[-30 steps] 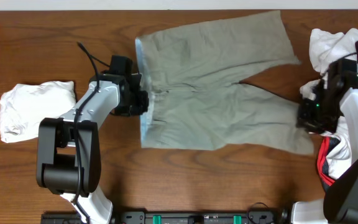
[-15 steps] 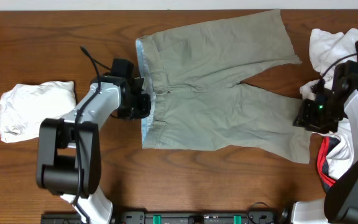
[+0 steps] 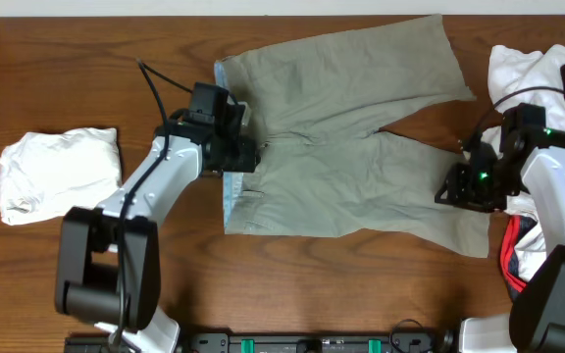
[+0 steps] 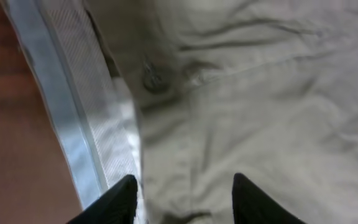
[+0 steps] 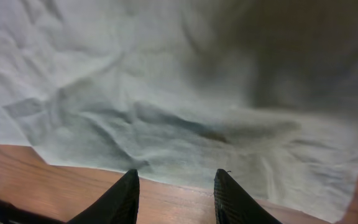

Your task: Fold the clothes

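Observation:
The khaki-beige shorts (image 3: 341,127) of the clothes lie spread flat mid-table, with the waistband and its pale blue lining (image 3: 226,196) to the left and both legs pointing right. My left gripper (image 3: 247,155) hovers open over the waistband. In its wrist view the fingers (image 4: 124,193) straddle the fabric below the button (image 4: 156,79), and nothing is gripped. My right gripper (image 3: 451,188) stands open at the hem of the near leg. In its view the fingertips (image 5: 221,182) are over the cloth's lower edge.
A folded white garment (image 3: 57,172) lies at the left of the wooden table (image 3: 86,78). At the right edge sits a pile of white clothes (image 3: 523,74), with red-trimmed and black pieces (image 3: 518,257) behind my right arm.
My left gripper has let go of the waistband, opened, and moved right and slightly up over the shorts. My right gripper has moved left to the near leg's hem.

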Tool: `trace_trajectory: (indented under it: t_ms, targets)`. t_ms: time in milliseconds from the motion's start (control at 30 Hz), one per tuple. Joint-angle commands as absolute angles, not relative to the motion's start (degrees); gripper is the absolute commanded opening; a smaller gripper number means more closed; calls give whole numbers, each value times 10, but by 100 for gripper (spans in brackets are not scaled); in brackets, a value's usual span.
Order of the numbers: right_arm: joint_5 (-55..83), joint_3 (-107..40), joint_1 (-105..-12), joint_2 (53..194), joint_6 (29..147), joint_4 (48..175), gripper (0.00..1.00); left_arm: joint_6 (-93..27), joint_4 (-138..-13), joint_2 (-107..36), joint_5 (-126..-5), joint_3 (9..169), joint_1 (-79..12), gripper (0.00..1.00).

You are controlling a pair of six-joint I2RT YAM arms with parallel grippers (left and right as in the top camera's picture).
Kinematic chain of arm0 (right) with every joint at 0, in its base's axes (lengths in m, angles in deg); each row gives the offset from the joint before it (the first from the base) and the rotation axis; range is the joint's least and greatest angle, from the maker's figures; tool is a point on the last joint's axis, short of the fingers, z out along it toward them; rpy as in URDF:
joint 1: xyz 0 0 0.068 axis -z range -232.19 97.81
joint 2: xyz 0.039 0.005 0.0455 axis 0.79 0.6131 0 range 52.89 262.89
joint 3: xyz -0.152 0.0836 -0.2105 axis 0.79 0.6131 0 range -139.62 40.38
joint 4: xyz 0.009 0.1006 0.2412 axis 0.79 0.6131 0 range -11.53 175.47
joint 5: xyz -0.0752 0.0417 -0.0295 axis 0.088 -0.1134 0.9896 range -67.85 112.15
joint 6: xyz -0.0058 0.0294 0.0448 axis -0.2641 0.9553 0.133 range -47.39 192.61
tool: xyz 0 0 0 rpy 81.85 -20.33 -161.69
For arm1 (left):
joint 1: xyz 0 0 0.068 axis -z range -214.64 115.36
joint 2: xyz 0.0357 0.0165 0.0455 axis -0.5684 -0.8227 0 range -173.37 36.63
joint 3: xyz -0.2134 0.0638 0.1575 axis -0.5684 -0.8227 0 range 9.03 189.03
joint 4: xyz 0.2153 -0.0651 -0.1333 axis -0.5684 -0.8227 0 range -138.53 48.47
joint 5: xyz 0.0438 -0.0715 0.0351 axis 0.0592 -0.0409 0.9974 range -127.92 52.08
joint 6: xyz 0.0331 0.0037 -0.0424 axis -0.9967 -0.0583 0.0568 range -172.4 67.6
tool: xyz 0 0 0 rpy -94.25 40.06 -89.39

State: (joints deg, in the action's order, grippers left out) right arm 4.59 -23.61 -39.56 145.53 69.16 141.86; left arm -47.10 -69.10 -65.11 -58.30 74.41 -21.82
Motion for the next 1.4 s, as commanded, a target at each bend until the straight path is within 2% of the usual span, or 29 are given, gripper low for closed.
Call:
trace_trajectory:
  t_ms: [0, 667, 1100, 1367]
  targets:
    - [37, -212, -402, 1459, 683, 1411, 37, -467, -667, -675, -574, 744, -222, 53]
    - [40, -209, -402, 1459, 687, 1410, 36, -417, -556, -754, -587, 744, -229, 53]
    - [40, -209, -402, 1459, 687, 1415, 34, -367, -502, -780, -721, 744, -229, 53]
    - [40, -209, -402, 1459, 687, 1417, 33, -287, -502, -780, -789, 744, -239, 53]
